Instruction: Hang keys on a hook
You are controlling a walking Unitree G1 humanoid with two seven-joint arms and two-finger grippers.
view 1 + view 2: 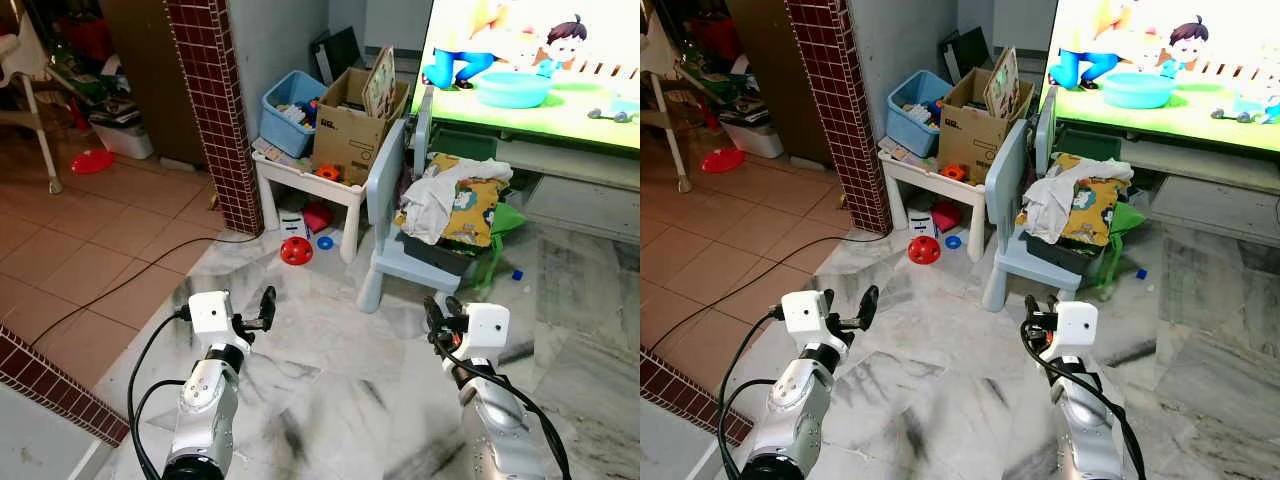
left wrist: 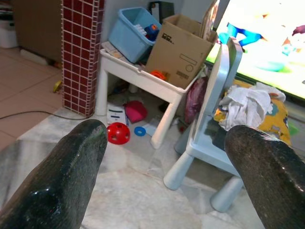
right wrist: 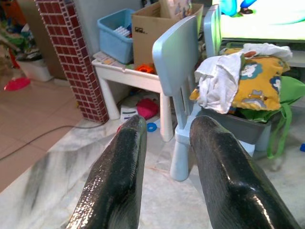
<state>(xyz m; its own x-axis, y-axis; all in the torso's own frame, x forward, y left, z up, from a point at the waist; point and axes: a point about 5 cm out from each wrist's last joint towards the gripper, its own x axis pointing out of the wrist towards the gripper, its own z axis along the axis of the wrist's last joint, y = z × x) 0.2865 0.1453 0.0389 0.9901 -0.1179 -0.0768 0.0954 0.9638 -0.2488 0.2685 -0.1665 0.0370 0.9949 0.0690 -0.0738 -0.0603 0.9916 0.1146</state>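
Observation:
My left gripper (image 1: 266, 308) is held low over the marble floor, its two black fingers (image 2: 71, 167) spread wide with nothing between them. My right gripper (image 1: 440, 308) hovers at the same height to the right. Its fingers (image 3: 119, 167) stand a narrow gap apart and hold nothing. Both grippers point toward a light blue child's chair (image 1: 385, 190) and a small white table (image 1: 300, 180) ahead.
A red-brown brick pillar (image 1: 215, 110) rises at the left of the table. A cardboard box (image 1: 350, 125) and a blue bin (image 1: 290, 100) sit on the table, with a red ball (image 1: 296, 250) under it. Clothes (image 1: 450, 200) are piled on the chair. A black cable (image 1: 120, 290) crosses the floor.

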